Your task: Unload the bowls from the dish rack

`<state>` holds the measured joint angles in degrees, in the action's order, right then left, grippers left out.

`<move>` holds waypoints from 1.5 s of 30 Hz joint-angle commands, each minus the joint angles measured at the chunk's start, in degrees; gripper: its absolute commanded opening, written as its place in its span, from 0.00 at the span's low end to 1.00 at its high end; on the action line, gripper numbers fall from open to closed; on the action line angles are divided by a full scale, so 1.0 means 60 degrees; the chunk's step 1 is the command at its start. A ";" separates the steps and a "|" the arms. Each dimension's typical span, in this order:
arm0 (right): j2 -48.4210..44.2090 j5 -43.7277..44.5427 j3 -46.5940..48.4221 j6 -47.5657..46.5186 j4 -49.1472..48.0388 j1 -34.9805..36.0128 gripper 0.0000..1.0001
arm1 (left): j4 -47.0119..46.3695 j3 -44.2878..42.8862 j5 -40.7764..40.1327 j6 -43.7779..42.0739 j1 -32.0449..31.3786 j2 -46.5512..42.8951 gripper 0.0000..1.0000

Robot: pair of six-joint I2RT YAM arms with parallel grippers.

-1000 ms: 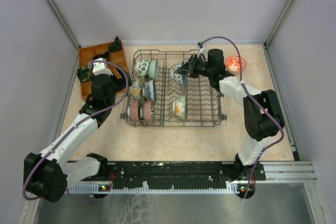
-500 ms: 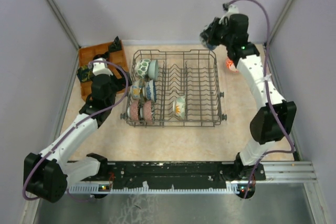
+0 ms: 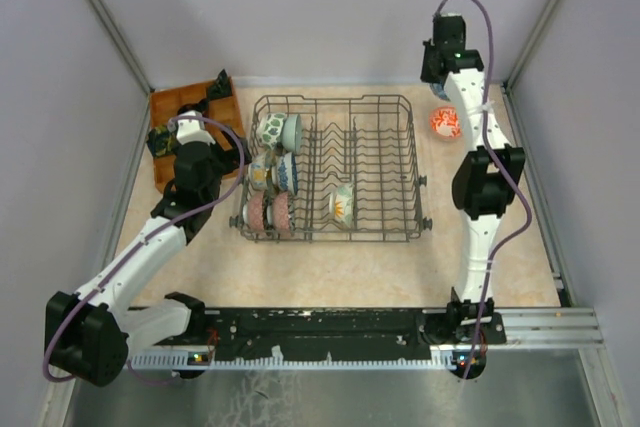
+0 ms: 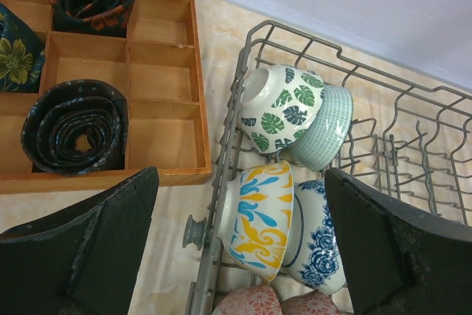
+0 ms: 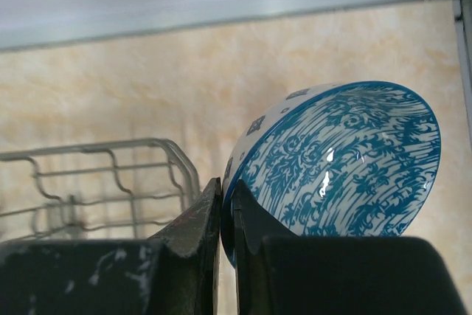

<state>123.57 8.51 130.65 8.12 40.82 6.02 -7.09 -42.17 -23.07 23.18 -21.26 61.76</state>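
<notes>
The dish rack (image 3: 375, 162) stands mid-table, with several bowls on edge along its left side. Among them are a green-leaf bowl (image 4: 280, 107), a teal one (image 4: 323, 129), a yellow-and-blue one (image 4: 264, 215) and a blue-flowered one (image 4: 317, 245). Another bowl (image 3: 342, 204) sits further right in the rack. My right gripper (image 5: 227, 189) is raised high at the back right, shut on the rim of a blue-patterned bowl (image 5: 346, 160). A red-orange bowl (image 3: 447, 123) rests on the table below it. My left gripper (image 4: 242, 182) hangs open above the rack's left edge, holding nothing.
An orange-brown compartment tray (image 3: 185, 112) holding rolled dark cloths (image 4: 72, 125) lies at the back left, beside the rack. Grey walls close in the table on three sides. The rack's corner (image 5: 158, 160) shows below my right gripper.
My right arm has lifted the blue-patterned bowl out of the rack and swung it up toward the back right corner. The left arm has stayed put.
</notes>
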 commanded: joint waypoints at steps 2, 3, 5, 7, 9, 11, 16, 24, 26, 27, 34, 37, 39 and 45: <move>0.0316 0.1115 0.0594 -0.0732 0.0614 -0.0065 0.00 | -0.0058 -0.0126 -0.0038 0.0005 -0.0042 -0.0084 0.99; 0.0346 0.1229 0.0536 -0.0768 0.0652 -0.0066 0.00 | -0.0051 -0.0142 -0.0064 -0.0021 -0.0044 -0.0094 0.99; 0.0432 0.1362 0.0484 -0.0823 0.0769 -0.0087 0.00 | -0.0056 -0.0146 -0.0104 -0.0036 -0.0042 -0.0110 0.99; 0.0528 0.1360 0.0476 -0.0867 0.0885 -0.0114 0.00 | -0.0056 -0.0159 -0.0095 -0.0041 -0.0033 -0.0112 0.99; 0.0644 0.1364 0.0476 -0.0884 0.1015 -0.0149 0.00 | -0.0056 -0.0178 -0.0095 -0.0054 -0.0043 -0.0098 0.99; 0.0752 0.1361 0.0455 -0.0889 0.1107 -0.0179 0.00 | -0.0049 -0.0188 -0.0102 -0.0054 -0.0046 -0.0097 0.99; 0.0981 0.1325 0.0294 -0.0894 0.1199 -0.0242 0.00 | -0.0047 -0.0177 -0.0148 -0.0076 -0.0043 -0.0148 0.99; 0.1144 0.1204 -0.0113 -0.0871 0.0932 -0.0342 0.00 | -0.0044 -0.0140 -0.0183 -0.0051 -0.0046 -0.0196 0.99; 0.1231 0.1175 -0.0121 -0.0856 0.0931 -0.0366 0.00 | -0.0046 -0.0139 -0.0184 -0.0050 -0.0045 -0.0213 0.99; 0.1279 0.1161 -0.0122 -0.0855 0.0931 -0.0375 0.00 | -0.0043 -0.0135 -0.0172 -0.0036 -0.0037 -0.0214 0.99; 0.1598 0.1072 -0.0139 -0.0833 0.0944 -0.0408 0.00 | -0.0043 -0.0125 -0.0179 -0.0017 -0.0040 -0.0215 0.99; 0.1706 0.0990 -0.0165 -0.0786 0.0935 -0.0418 0.00 | -0.0027 -0.0110 -0.0199 -0.0021 -0.0046 -0.0205 0.99; 0.1758 0.0961 -0.0176 -0.0769 0.0918 -0.0420 0.00 | -0.0033 -0.0118 -0.0216 -0.0025 -0.0038 -0.0229 0.99; 0.1908 0.0931 -0.0197 -0.0725 0.0980 -0.0418 0.00 | -0.0032 -0.0082 -0.0227 0.0017 -0.0038 -0.0226 0.99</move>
<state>135.52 13.41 128.62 4.49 48.93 3.88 -7.09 -42.17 -23.83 23.14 -21.26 61.69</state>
